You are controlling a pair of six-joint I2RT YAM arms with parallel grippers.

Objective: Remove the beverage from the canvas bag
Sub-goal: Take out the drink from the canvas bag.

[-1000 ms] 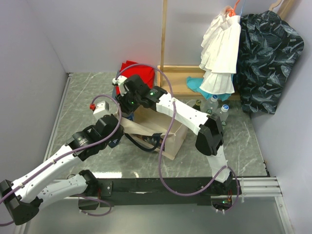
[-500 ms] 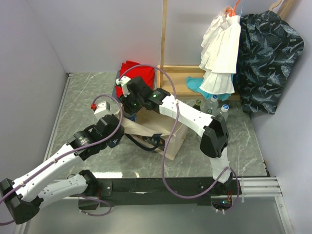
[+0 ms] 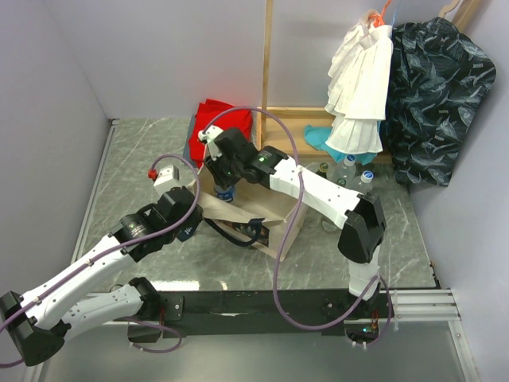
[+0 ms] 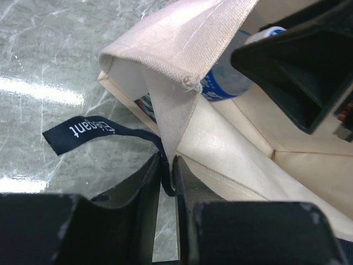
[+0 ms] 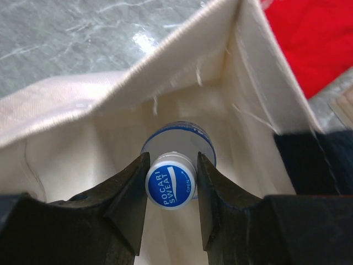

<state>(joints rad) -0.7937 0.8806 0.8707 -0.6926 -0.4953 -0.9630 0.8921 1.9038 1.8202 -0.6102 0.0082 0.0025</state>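
The beige canvas bag (image 3: 274, 216) stands at the table's middle with its mouth open. The beverage (image 5: 170, 186), a clear bottle with a blue "Pocari Sweat" cap, hangs upright inside the mouth of the canvas bag (image 5: 110, 99). My right gripper (image 5: 172, 167) is shut on its neck just under the cap. From above, the right gripper (image 3: 225, 185) is over the bag's far left corner, with the beverage (image 3: 226, 195) under it. My left gripper (image 4: 167, 175) is shut on the rim of the canvas bag (image 4: 182, 44). The beverage (image 4: 229, 81) shows behind that rim.
A red folded cloth (image 3: 219, 119) lies behind the bag. Several bottles (image 3: 350, 171) stand to its right. A wooden rack (image 3: 268, 64) at the back holds a white garment (image 3: 362, 79) and a dark one (image 3: 433, 79). A teal cloth (image 3: 322, 137) lies on its base.
My right gripper has moved right over the bag's mouth, and the bottle now shows beneath it. The left arm has stayed still on the rim.
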